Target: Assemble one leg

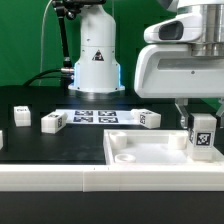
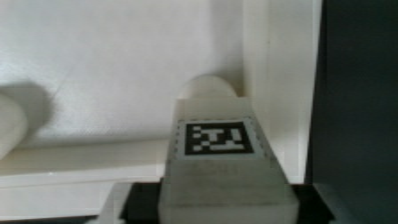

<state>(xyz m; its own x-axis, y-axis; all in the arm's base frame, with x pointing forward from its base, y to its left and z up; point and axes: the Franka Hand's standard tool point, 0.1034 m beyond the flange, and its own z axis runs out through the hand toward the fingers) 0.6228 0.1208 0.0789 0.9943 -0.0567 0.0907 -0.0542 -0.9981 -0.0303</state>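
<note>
My gripper (image 1: 201,128) is shut on a leg (image 1: 202,140), a small white block with a black-and-white tag on its face. It holds the leg upright at the right end of the wide white panel (image 1: 150,152), by a corner socket. I cannot tell if the leg touches the panel. In the wrist view the leg (image 2: 217,130) sits between my dark fingertips (image 2: 153,200), with the white panel (image 2: 107,60) close behind it. Four more legs lie on the black table: one (image 1: 22,116), a second (image 1: 53,122), a third and a fourth (image 1: 147,119).
The marker board (image 1: 98,117) lies flat at the middle of the table behind the panel. The arm's white base (image 1: 96,60) stands at the back. A white rim (image 1: 60,176) runs along the table's near edge.
</note>
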